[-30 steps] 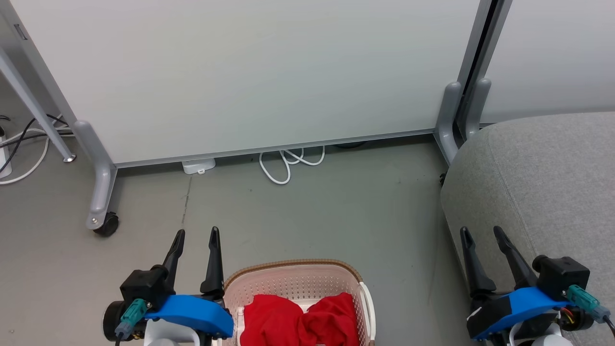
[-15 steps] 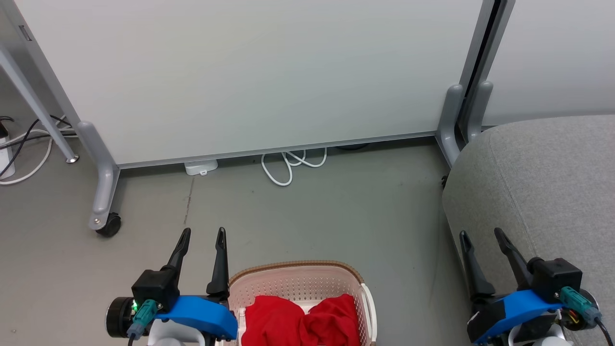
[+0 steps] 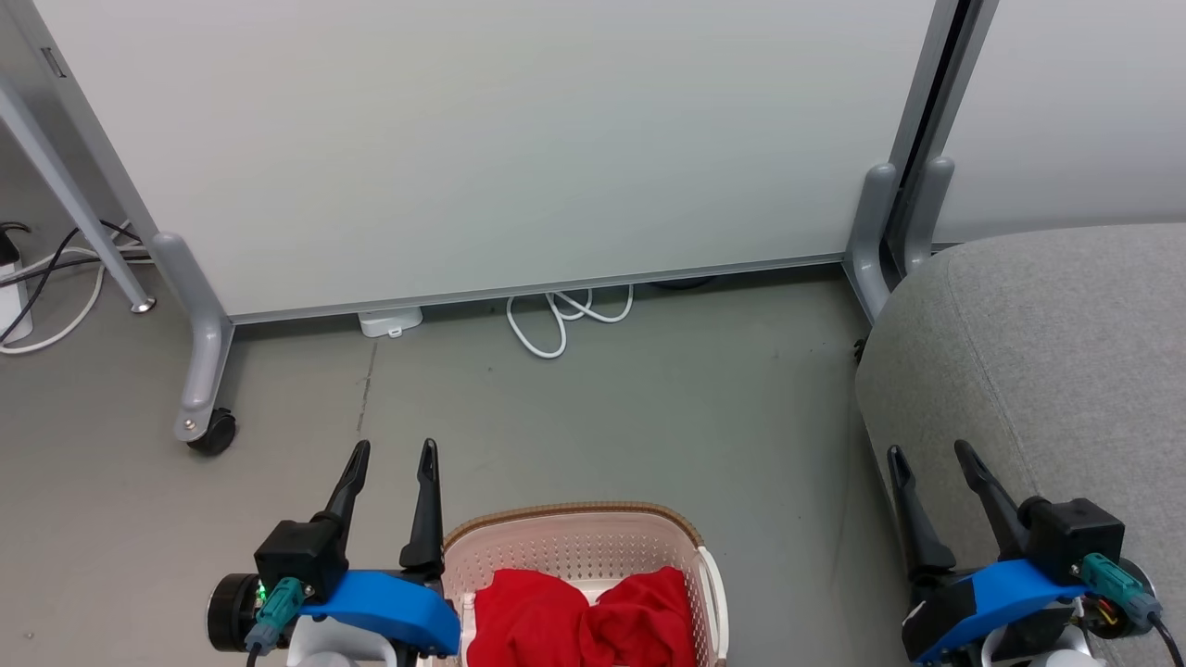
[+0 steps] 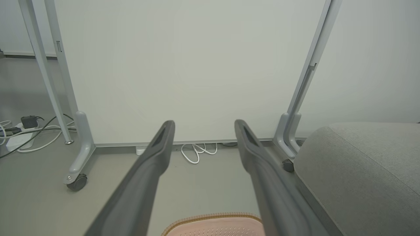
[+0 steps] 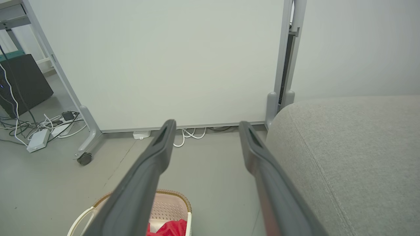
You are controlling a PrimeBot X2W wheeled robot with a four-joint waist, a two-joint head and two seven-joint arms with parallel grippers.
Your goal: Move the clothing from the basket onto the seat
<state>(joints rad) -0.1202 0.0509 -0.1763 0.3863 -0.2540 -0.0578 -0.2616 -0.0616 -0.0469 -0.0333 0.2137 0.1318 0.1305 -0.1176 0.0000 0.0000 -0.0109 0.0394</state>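
Note:
Bright-red clothing [image 3: 579, 619] lies bunched in the cream basket [image 3: 574, 528] with a brown rim, at the bottom centre of the head view. My left gripper [image 3: 394, 449] stands open just left of the basket, fingers pointing up the view, nothing between them. My right gripper [image 3: 929, 451] is open too, at the grey seat's [image 3: 1047, 352] front-left corner, holding nothing. The left wrist view looks between open fingers [image 4: 157, 157] at the basket rim [image 4: 213, 217] and the seat [image 4: 357, 170]. In the right wrist view the clothing [image 5: 169, 227], basket [image 5: 170, 206] and seat [image 5: 347, 154] appear.
White partition panels [image 3: 519, 139] on grey feet stand across the back. One foot has a black caster [image 3: 211, 432]. A white cable loop [image 3: 556, 320] lies under the panel, and cords with a power strip [image 5: 37, 139] lie at the left. Grey floor [image 3: 630, 417] separates basket and panel.
The whole head view has shifted slightly, so the camera moved. The left gripper has not moved since a second ago. Both grippers stay open.

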